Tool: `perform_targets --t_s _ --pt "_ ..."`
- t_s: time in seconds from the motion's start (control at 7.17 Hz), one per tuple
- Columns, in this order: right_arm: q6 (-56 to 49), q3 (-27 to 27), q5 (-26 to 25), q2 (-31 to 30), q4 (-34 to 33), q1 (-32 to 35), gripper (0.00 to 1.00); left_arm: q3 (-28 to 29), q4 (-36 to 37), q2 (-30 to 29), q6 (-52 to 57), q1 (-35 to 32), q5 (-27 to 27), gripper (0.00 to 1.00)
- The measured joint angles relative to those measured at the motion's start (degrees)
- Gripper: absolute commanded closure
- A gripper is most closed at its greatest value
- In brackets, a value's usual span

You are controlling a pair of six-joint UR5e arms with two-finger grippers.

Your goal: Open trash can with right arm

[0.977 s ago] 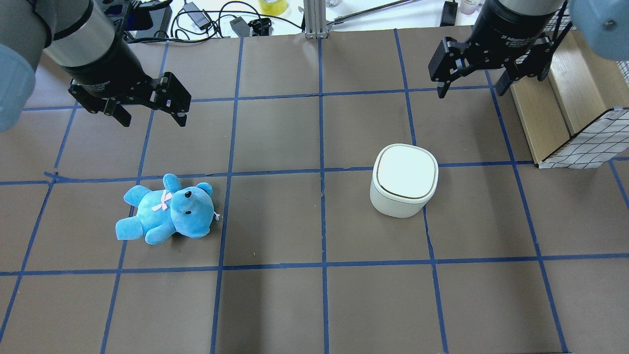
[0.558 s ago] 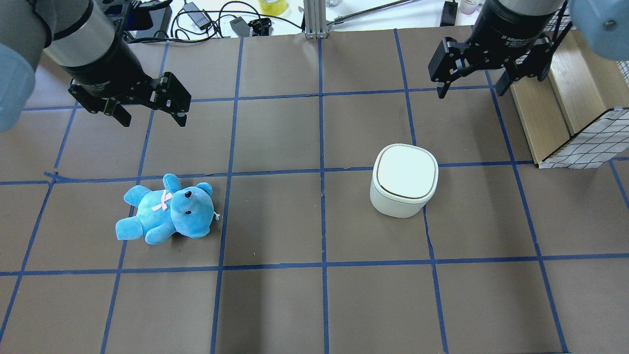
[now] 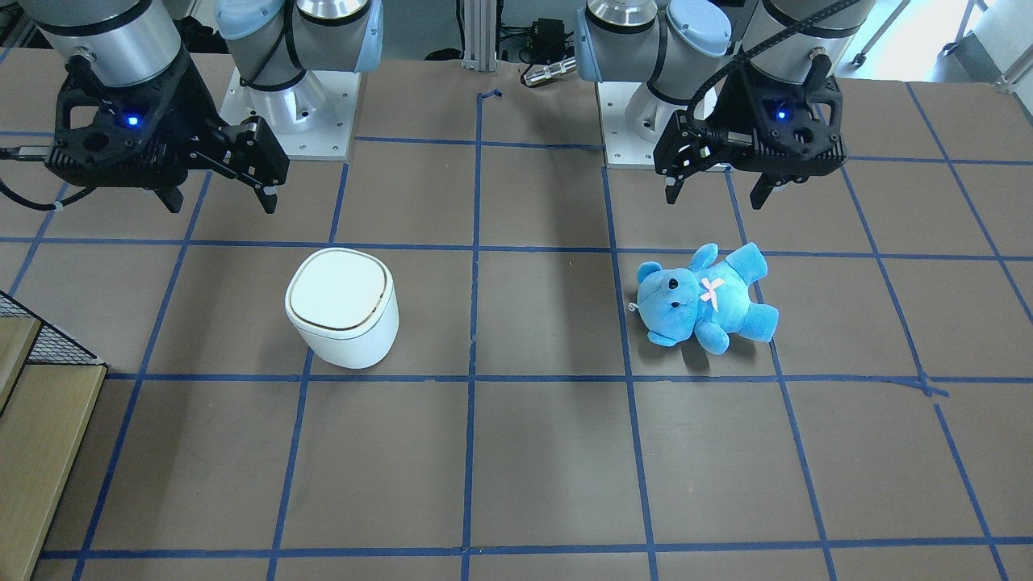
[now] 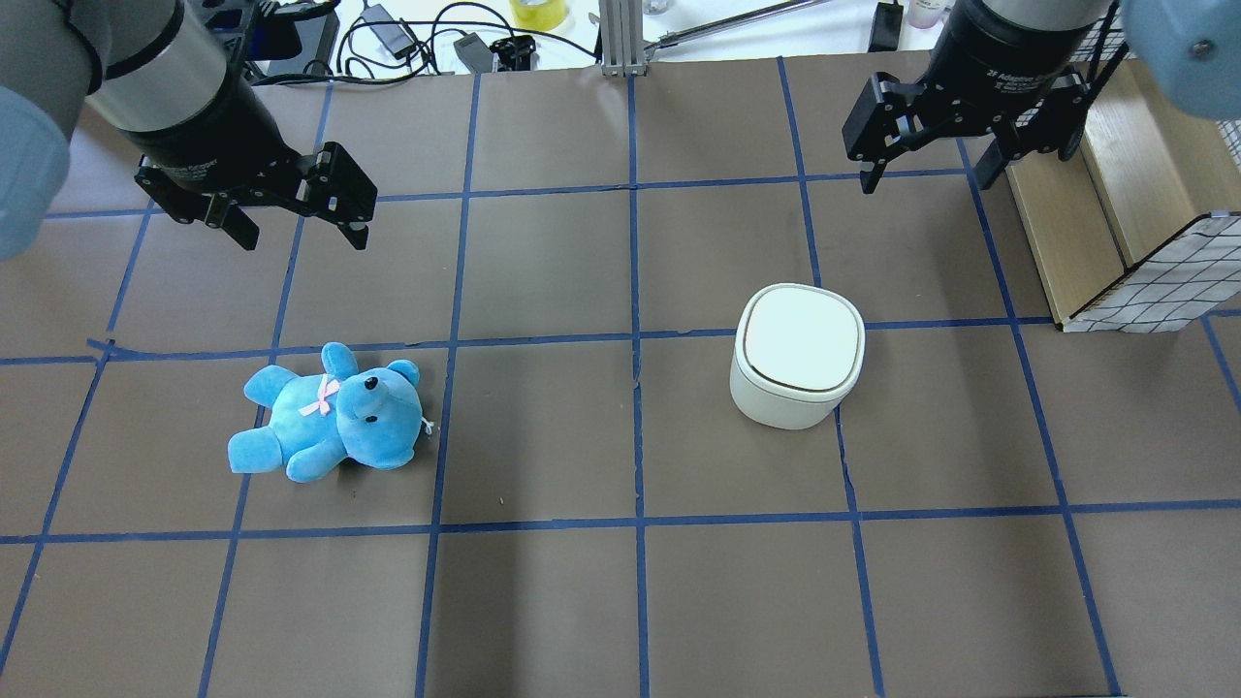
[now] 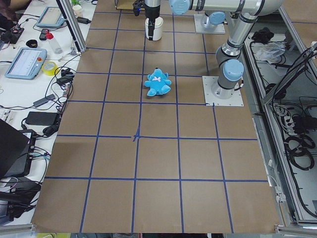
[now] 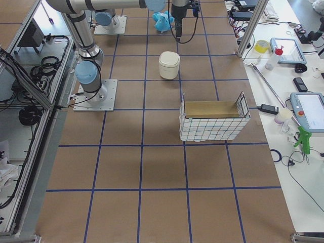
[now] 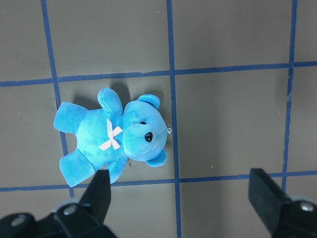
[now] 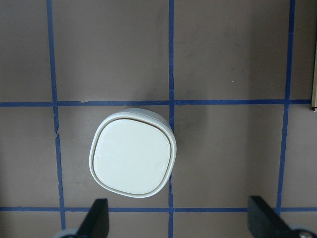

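Note:
The white trash can (image 4: 800, 354) stands upright on the brown table with its flat lid closed. It also shows in the front view (image 3: 343, 307) and in the right wrist view (image 8: 132, 158). My right gripper (image 4: 926, 181) is open and empty. It hangs above the table, beyond the can and a little to its right, apart from it; in the front view (image 3: 222, 202) its blue light shows. My left gripper (image 4: 302, 237) is open and empty, above the table beyond a blue teddy bear (image 4: 330, 415).
A wooden box with a wire-mesh wall (image 4: 1115, 213) stands on the right part of the table, close beside my right gripper. The teddy bear (image 7: 114, 139) lies on its back on the left half. Cables and small items (image 4: 407, 39) lie beyond the far edge.
My right gripper has not moved. The can, the bear and the left arm have not moved.

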Motion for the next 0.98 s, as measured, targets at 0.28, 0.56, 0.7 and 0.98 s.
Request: perform_targets --t_s 0.28,0.56,0.7,0.98 --pt "0.21 0.0 0.15 0.0 -0.06 0.06 0.0 0.0 0.0 0.0 0.0 0.0 0.0 0.0" --pt "0.66 -0.04 0.28 -0.02 -0.07 0.17 0.6 0.0 0.0 0.0 0.0 0.0 0.0 0.0" --pt "2.47 -0.11 1.04 -0.03 -0.01 0.45 1.0 0.0 0.0 0.0 0.0 0.0 0.0 0.0" --pt "7.04 -0.11 3.95 0.36 0.18 1.85 1.0 0.0 0.0 0.0 0.0 0.0 0.0 0.0"
